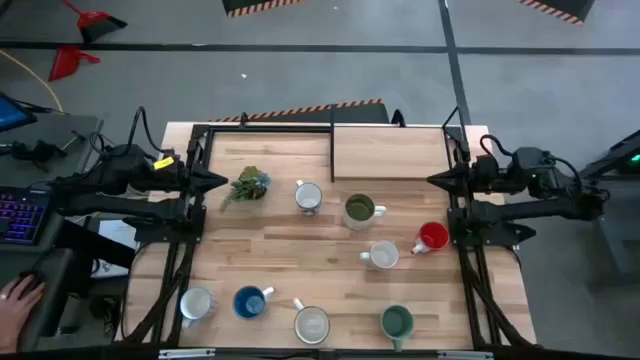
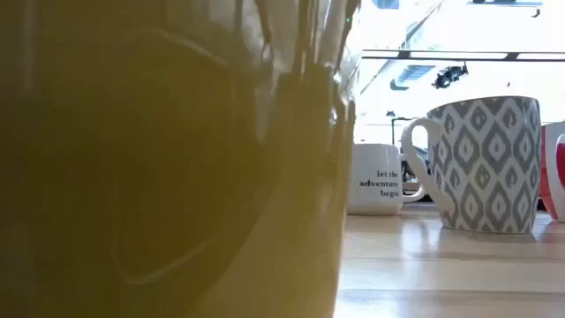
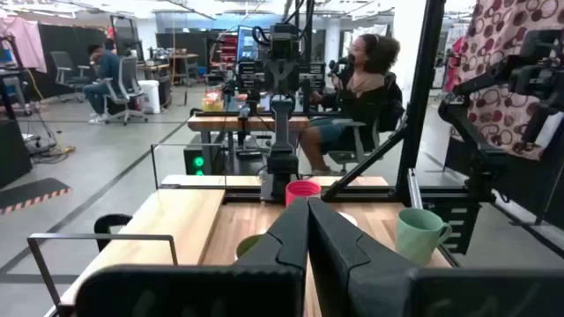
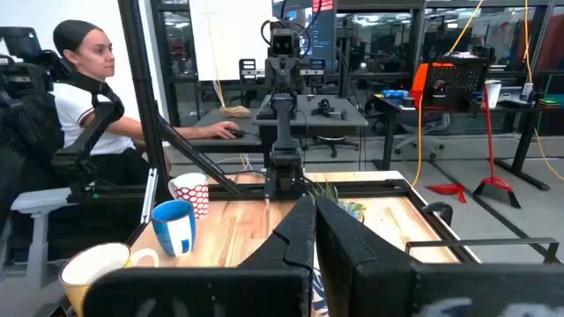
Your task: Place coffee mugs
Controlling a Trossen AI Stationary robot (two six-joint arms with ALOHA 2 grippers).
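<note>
Eight mugs stand upright on their bases on the wooden table. In the high view a white mug (image 1: 308, 196), an olive green one (image 1: 359, 210), a red one (image 1: 432, 237) and a grey-white one (image 1: 383, 255) stand mid-table. A white mug (image 1: 196, 303), a blue one (image 1: 249, 301), a cream one (image 1: 312, 323) and a teal one (image 1: 397, 321) line the near edge. My left gripper (image 1: 218, 181) is shut at the left side, beside the plant sprig (image 1: 247, 187). My right gripper (image 1: 434, 181) is shut at the right side, beyond the red mug. Both touch nothing.
A raised wooden board (image 1: 390, 152) lies at the table's far right. Black frame rails (image 1: 190, 240) run along both table sides. A person's hand (image 1: 15, 295) rests off the table's left. A blurred mug (image 2: 168, 159) fills the low view's left; a patterned mug (image 2: 485, 163) stands beside it.
</note>
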